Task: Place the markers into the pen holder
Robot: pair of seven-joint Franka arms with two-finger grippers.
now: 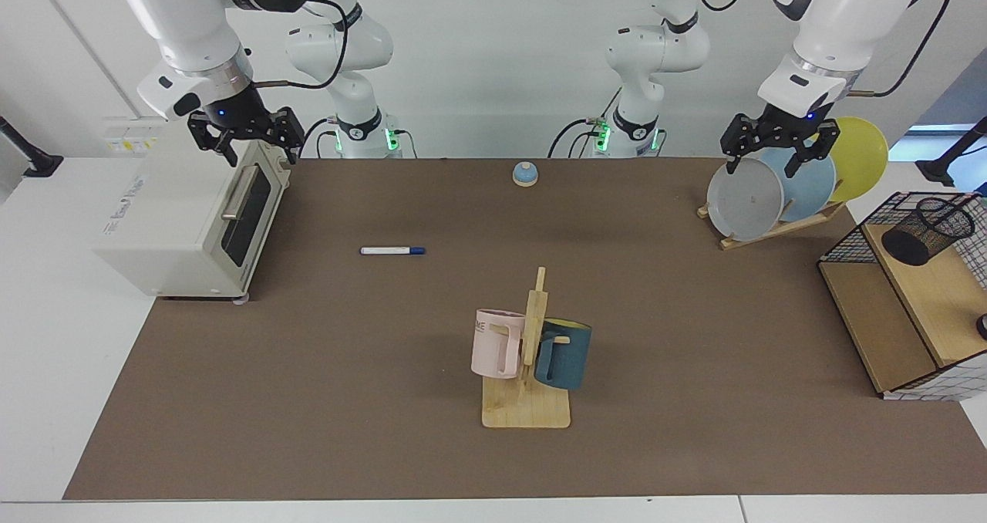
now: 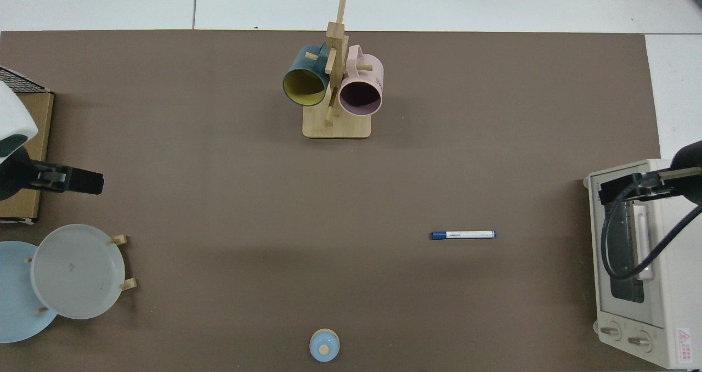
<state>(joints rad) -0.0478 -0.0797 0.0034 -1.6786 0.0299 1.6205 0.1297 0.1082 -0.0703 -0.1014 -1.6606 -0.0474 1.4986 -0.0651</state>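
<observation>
A: Where is the marker (image 1: 392,251) found, and why would it be lying so?

B: It is seen flat on the brown mat (image 1: 308,399), left of centre in the facing view, its blue cap turned toward the frame's right. It is touched by nothing and lies well apart from everything else, so it can presumably be approached from above without obstruction.

A: And the pen holder (image 1: 928,231)?

B: It is placed at the far right edge of the facing view, tilted, inside the wire basket (image 1: 852,239) on a wooden shelf. From the top view it cannot be made out; only a corner of the basket is shown at the left edge.

A: How are the grippers held?

B: Both are raised and nothing is gripped. The right gripper (image 1: 248,139) is held at upper left, above the toaster oven (image 1: 185,226), its fingers spread. The left gripper (image 1: 780,153) is held at upper right, in front of the plates (image 1: 745,199) in their rack, its fingers likewise spread. Since the marker is nearer the right arm, a reach from that side is judged likely, though the holder is far across.

A: What is cut off?

B: In the top view each gripper is partly out of frame, and the fingers are hard to read there.
</observation>
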